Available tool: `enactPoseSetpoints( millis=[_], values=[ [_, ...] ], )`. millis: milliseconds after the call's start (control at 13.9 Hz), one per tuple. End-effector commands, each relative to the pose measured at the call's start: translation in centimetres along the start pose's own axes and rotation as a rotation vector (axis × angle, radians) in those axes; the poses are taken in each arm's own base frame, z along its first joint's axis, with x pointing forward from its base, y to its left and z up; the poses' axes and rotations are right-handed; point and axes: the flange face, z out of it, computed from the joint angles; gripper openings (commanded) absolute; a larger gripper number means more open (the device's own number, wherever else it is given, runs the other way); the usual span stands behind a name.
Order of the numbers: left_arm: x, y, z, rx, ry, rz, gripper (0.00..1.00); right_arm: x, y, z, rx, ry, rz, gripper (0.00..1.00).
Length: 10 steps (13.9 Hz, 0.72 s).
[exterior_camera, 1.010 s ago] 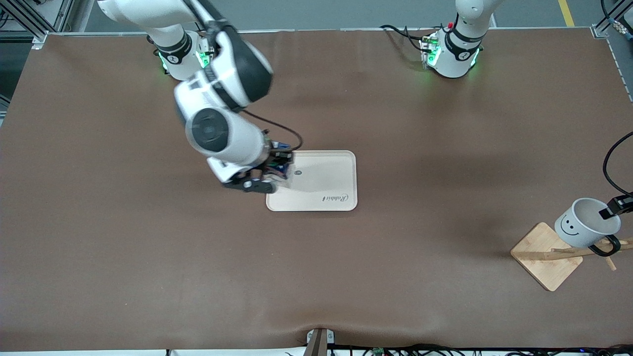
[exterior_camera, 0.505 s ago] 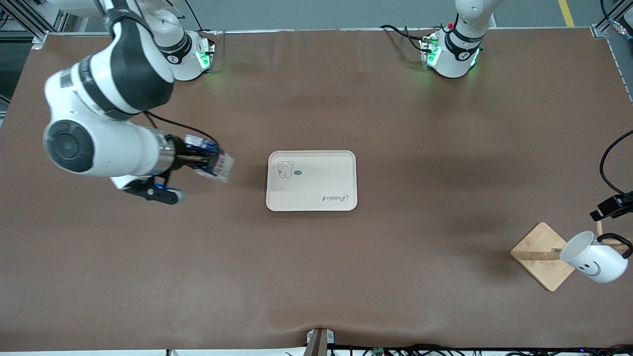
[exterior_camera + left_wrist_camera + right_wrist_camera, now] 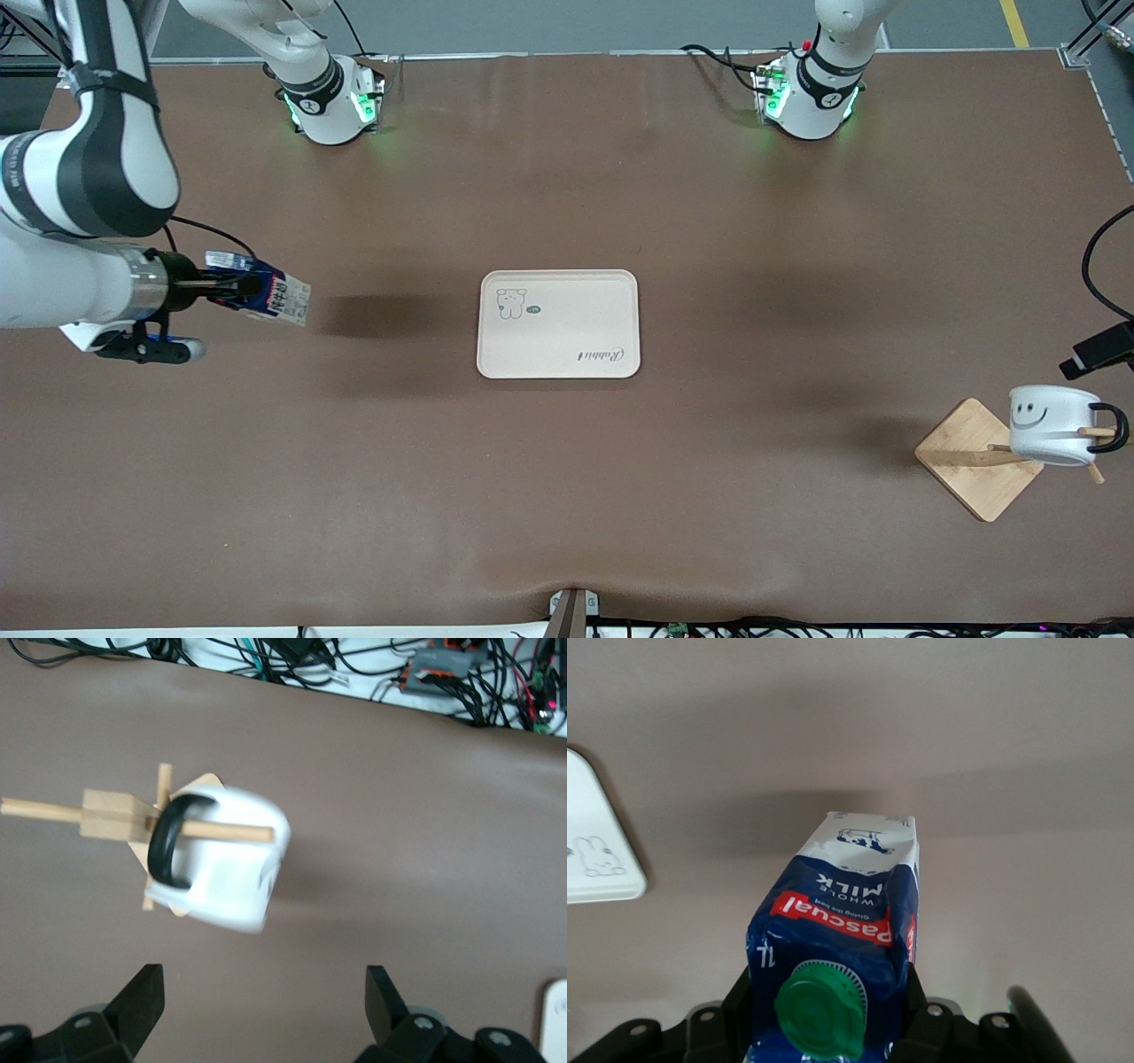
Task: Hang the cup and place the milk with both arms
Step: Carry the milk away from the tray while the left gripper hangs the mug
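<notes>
The white cup with a smiley face hangs by its black handle on a peg of the wooden rack at the left arm's end of the table. My left gripper stands open above the cup, apart from it, and shows only at the front view's edge. My right gripper is shut on the milk, a blue carton with a green cap. It holds the milk nearly upright in the air over bare table at the right arm's end.
A pale tray with a rabbit drawing lies at the table's middle, and its corner shows in the right wrist view. Cables trail at the left arm's end. Brown cloth covers the table.
My right arm swung the milk from the tray's edge out to the right arm's end. My left gripper opened and let go of the cup, which swung and now hangs on the peg.
</notes>
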Motion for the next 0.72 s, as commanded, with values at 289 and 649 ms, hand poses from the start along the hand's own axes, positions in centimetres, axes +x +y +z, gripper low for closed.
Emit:
enactPoseSetpoints(
  millis=[289, 649],
  values=[
    [-1.1, 2.5, -2.3, 0.111, -0.083, 0.051, 1.00, -1.2, 8.5, 6.0, 0.023, 0.022, -0.117, 0.00],
    [-1.5, 3.7, -3.5, 0.121, -0.081, 0.071, 1.00, -1.1, 11.8, 9.2, 0.041, 0.033, -0.137, 0.00]
  ],
)
